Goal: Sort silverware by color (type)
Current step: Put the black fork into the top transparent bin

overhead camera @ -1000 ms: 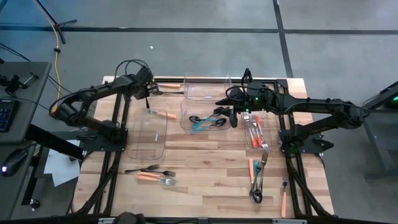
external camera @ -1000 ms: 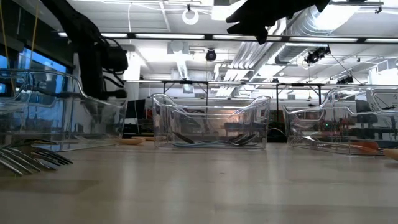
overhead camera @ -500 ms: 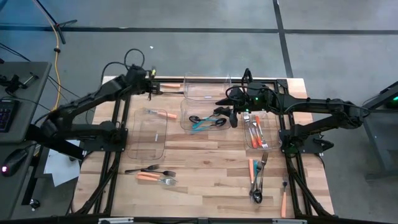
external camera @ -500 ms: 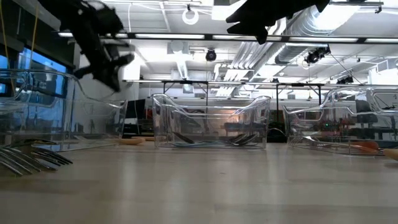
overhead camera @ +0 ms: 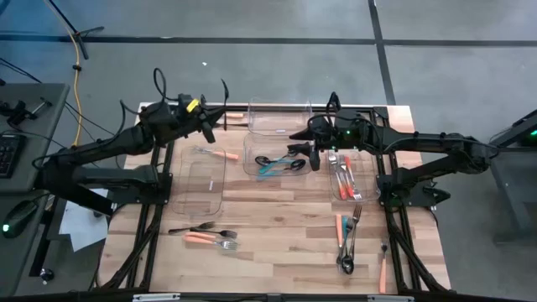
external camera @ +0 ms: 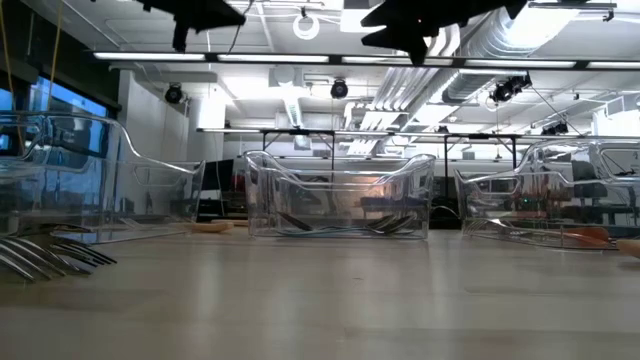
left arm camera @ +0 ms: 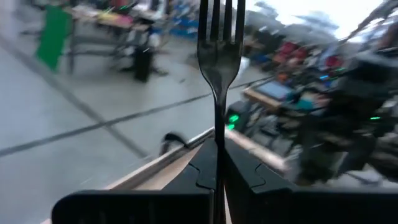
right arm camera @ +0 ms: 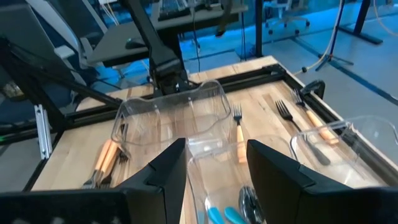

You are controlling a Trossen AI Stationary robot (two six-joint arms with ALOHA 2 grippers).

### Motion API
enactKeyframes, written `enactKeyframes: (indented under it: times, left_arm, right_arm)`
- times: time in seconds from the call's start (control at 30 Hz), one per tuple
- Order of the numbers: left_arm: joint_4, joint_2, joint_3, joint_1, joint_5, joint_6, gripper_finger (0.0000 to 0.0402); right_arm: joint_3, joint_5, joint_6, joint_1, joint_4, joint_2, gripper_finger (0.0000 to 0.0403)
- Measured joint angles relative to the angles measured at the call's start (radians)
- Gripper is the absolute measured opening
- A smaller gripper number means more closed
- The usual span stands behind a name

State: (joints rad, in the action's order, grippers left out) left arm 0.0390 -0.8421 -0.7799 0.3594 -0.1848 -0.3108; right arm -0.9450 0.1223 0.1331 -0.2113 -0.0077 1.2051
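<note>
A dark fork (left arm camera: 221, 43) stands out across the fingers of my left gripper (left arm camera: 217, 149), which is shut on it. That gripper (overhead camera: 208, 126) hangs level, high over the table's far left corner. My right gripper (overhead camera: 295, 136) waits open above the middle clear bin (overhead camera: 252, 159), which holds teal and black pieces (overhead camera: 277, 164). An orange-handled fork (overhead camera: 220, 153) lies on the table at the left bin's far end. Orange-handled pieces (overhead camera: 344, 176) fill the right bin (overhead camera: 362, 189). Loose silverware lies flat near the front left (overhead camera: 205, 235) and front right (overhead camera: 346, 239). My left gripper pinches the fork's stem (left arm camera: 217, 134) between its two fingers. The fork lies across the fingers, its tines (left arm camera: 221, 22) sticking out to one side. It is lifted clear of the table; the handle end sticks out on the other side of the fingers.
A further clear bin (overhead camera: 279, 117) stands at the far edge, with an orange-handled fork (overhead camera: 235, 115) on the table beside it. Another orange piece (overhead camera: 383, 270) lies at the front right. Black frame rails run along both sides of the wooden table (overhead camera: 277, 210).
My left gripper has risen from the table's far left corner, going from low beside the left bin to the top of the low view. It has tipped from pointing down to level and rolled, staying shut. My right arm has kept still.
</note>
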Motion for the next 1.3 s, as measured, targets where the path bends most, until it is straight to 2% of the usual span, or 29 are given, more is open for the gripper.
enactKeyframes:
  times: [0.13,0.2,0.37,0.5,0.6,1.17,1.3]
  left_arm:
    - [0.068,-0.018,0.003,-0.079,0.024,0.03,0.0]
    - [0.154,-0.029,0.032,-0.112,0.048,0.051,0.0]
    - [0.459,-0.052,0.175,-0.162,0.054,0.044,0.0]
    - [0.6,-0.062,0.281,-0.167,0.053,-0.023,0.0]
    - [0.617,-0.061,0.312,-0.166,0.061,-0.02,0.0]
    - [0.6,-0.061,0.314,-0.165,0.071,0.008,0.0]
    - [0.599,-0.108,0.288,-0.165,0.072,0.009,0.0]
  right_arm:
    - [0.0,0.0,0.0,0.0,0.032,0.0,0.0154]
    - [0.0,0.0,0.0,0.0,0.037,0.0,0.0154]
    - [0.0,0.0,0.0,0.0,0.036,0.0,0.0154]
    - [0.0,0.0,0.0,0.0,0.035,0.0,0.0154]
    - [0.0,0.0,-0.002,0.0,0.035,0.0,0.0154]
    - [0.0,0.0,0.008,0.0,0.035,0.0,0.0154]
    - [0.0,0.001,0.062,0.001,0.096,0.022,0.0154]
